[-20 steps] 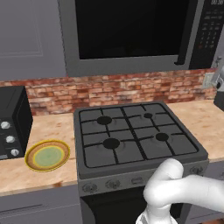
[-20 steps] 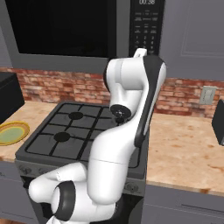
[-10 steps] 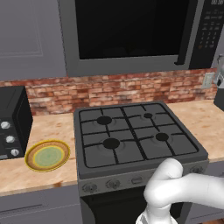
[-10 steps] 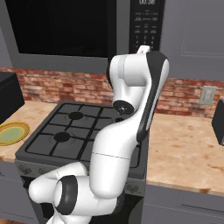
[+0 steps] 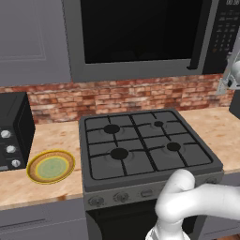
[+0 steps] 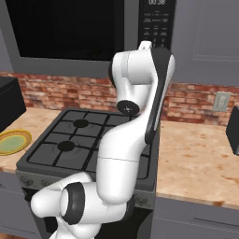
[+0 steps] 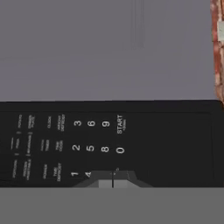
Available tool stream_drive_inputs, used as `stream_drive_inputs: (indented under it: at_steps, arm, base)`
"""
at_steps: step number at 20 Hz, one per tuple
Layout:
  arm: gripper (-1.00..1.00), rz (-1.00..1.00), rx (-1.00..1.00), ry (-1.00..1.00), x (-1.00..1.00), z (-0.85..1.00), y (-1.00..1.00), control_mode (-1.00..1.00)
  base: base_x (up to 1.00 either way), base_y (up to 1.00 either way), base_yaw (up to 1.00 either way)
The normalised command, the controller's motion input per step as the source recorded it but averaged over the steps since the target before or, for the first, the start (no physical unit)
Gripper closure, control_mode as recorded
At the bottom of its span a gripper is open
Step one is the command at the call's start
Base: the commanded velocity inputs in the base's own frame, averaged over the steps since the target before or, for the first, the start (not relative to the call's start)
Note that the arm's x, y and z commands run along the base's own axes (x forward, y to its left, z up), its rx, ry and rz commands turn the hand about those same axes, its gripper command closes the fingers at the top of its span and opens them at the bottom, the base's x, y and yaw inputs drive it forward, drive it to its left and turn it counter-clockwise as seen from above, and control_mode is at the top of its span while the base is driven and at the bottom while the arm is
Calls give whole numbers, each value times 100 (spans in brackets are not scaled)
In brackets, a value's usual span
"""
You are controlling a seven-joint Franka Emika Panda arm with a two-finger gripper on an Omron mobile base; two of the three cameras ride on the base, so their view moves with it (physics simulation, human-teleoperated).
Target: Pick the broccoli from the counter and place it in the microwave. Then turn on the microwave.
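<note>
just before closed gripper (image 7: 113,183), microwave (image 7: 131,144) keypad

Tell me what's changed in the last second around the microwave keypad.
The arm has swung its upper part slightly leftward and up, bringing the shut claw close to the microwave keypad, near the 1 and 4 keys. Nothing was grabbed or released. The microwave door stays closed, and the green plate, stove and black oven have not moved.

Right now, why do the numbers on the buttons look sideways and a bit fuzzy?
In the hand view the camera is rolled with the hand, so the microwave keypad reads sideways, its small labels soft and blurry; in the right base view the same keypad stands upright, too small to read.
</note>
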Motion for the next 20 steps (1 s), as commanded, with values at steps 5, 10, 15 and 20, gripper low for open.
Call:
stream_drive_inputs:
  at_steps: [5,10,15,20]
  arm:
    - [100,5,4,23,-42,70,-42,-100]
    - [100,4,4,25,-45,52,-44,-100]
    - [100,5,2,30,-36,22,-31,-100]
    - [100,5,4,34,-21,25,-35,-100]
  base:
    - [0,0,0]
    - [0,0,0]
    - [0,0,0]
    - [0,0,0]
